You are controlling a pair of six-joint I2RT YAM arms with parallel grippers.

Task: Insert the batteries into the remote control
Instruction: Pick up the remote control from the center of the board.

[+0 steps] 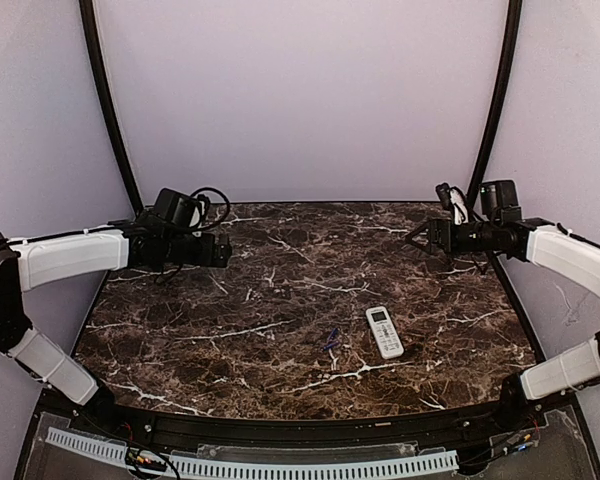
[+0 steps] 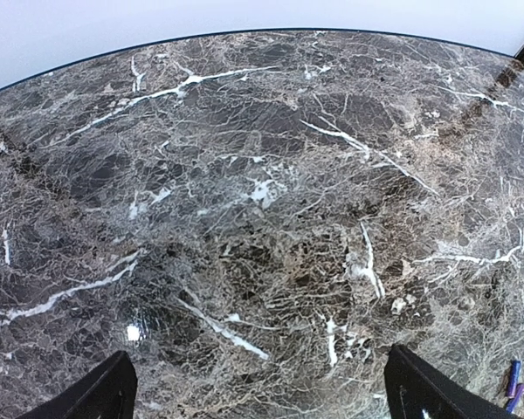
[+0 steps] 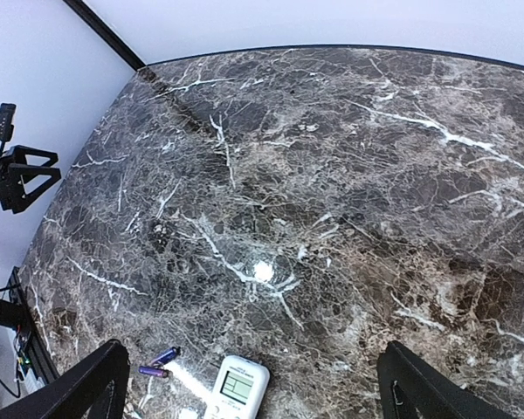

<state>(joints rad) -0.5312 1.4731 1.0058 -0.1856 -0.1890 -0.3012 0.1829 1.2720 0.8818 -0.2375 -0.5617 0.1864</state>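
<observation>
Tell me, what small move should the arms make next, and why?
Probably the right gripper should come down toward the remote control. It and the left gripper hang open and empty at the far sides, and the remote lies screen up nearer the right arm, the batteries loose just left of it. Its back would likely have to be turned up first.

R tool (image 3: 253, 347) wide open over marble table (image 3: 349, 175); remote control (image 3: 238, 388) face-up w/ batteries (image 3: 160, 363) just beside it.

A dark brown, white-veined marble tabletop (image 1: 280, 290) carried a small white oblong remote control (image 1: 384, 332), face up, with two slim bluish-purple batteries (image 1: 330, 339) nearby.
</observation>
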